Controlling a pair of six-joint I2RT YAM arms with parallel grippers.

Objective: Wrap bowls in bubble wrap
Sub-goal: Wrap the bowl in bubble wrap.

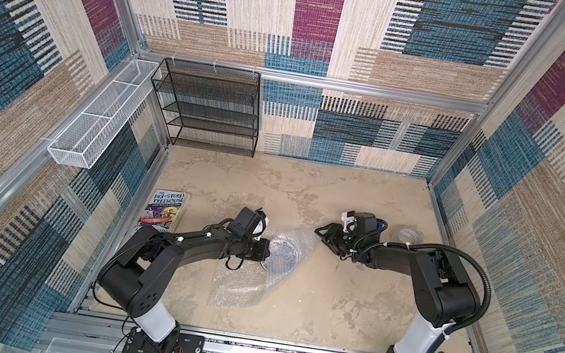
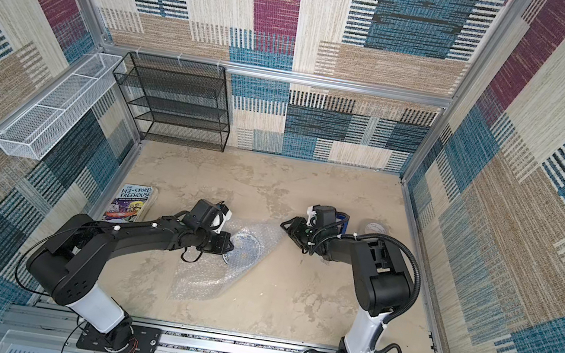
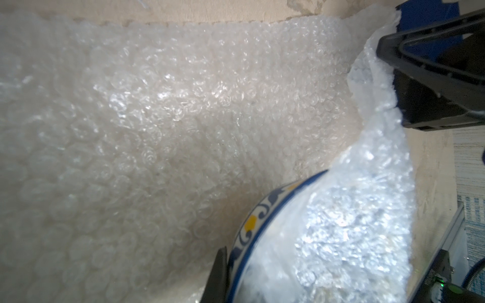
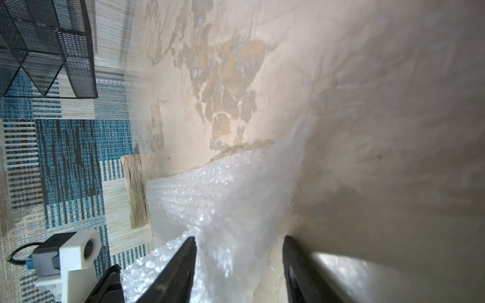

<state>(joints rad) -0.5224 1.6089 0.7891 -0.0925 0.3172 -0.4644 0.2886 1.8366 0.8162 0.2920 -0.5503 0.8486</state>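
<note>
Nearest to the bases, the free half of the wrap (image 1: 233, 288) is seen lying flat on the counter (image 1: 328, 311). Just beyond it, the bowl (image 1: 284, 255) is found on the wrap, with a flap of wrap laid over it. Its rim is pinched by the left tool (image 1: 264, 253), whose jaws are closed narrow. A little farther, the right tool (image 1: 321, 231) is placed at the far corner of the wrap. Its jaws stand half wide, with the edge between them but not pressed. The step in hand is judged to be the folding of this corner over the bowl. Next, a firm closing on the edge and a pull across toward the bases are called for. The blue rim under the flap is shown only in the left wrist view, and the gap of the right jaws only in the right wrist view. The roll (image 1: 407, 234), farther off, is shown only in both top views.
</note>
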